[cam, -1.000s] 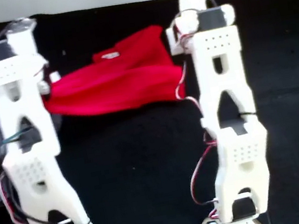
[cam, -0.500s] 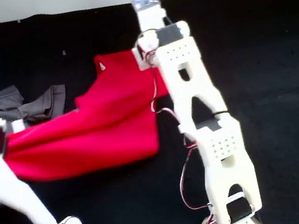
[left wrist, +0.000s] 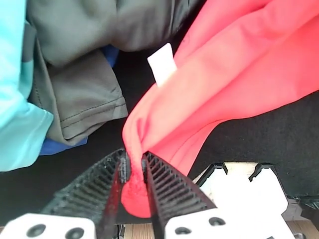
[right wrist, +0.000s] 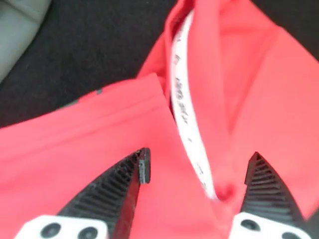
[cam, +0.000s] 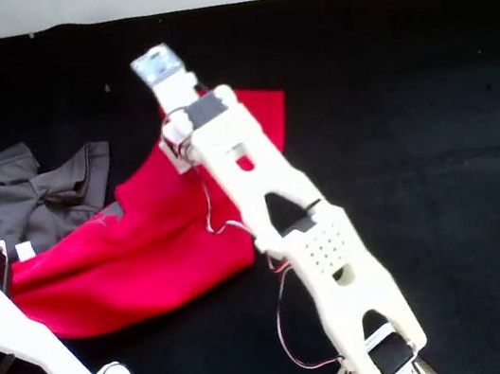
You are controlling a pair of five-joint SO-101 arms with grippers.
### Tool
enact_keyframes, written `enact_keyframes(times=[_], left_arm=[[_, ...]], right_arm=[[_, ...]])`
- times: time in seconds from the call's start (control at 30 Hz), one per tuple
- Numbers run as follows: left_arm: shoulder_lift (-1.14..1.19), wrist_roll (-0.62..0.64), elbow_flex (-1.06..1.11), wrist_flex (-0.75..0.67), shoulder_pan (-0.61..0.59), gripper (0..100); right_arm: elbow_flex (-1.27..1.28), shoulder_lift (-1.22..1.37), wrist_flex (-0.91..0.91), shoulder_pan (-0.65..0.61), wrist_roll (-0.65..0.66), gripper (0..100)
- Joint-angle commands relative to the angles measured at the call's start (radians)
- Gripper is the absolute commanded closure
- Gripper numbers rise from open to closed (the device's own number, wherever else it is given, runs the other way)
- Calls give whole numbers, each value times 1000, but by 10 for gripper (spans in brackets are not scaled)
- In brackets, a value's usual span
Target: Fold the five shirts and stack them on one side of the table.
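Red shirt (cam: pixel 146 252) cloth was pinched in the left claw (left wrist: pixel 133 158), its jaws pressed together on a bunched edge. The right claw (right wrist: pixel 199 167) hung spread over the shirt's collar, with the white collar tape (right wrist: pixel 187 107) between its jaws. The shirt lay rumpled on the black worktop (cam: pixel 431 118), touching a grey shirt (cam: pixel 39 189) beside a turquoise shirt (left wrist: pixel 15 89).
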Motion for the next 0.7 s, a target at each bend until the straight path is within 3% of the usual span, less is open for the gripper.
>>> enact_keyframes(times=[0.0,0.2,0.33,0.4,0.53,0.67], left_arm=[[-41,-9,-2,-15,-19,990],[-41,-9,-2,-15,-67,990],[-33,-9,1,-20,-77,990],[-31,-9,1,-21,-68,990],[-31,-5,1,-41,-35,990],[-31,109,-10,-112,15,990]], right_arm=[[-42,18,-102,-13,-3,698],[-42,68,-99,-21,-2,734],[-45,30,-65,5,21,998],[-61,-15,-38,36,28,956],[-163,-113,58,108,31,990],[-288,-200,189,173,32,992]])
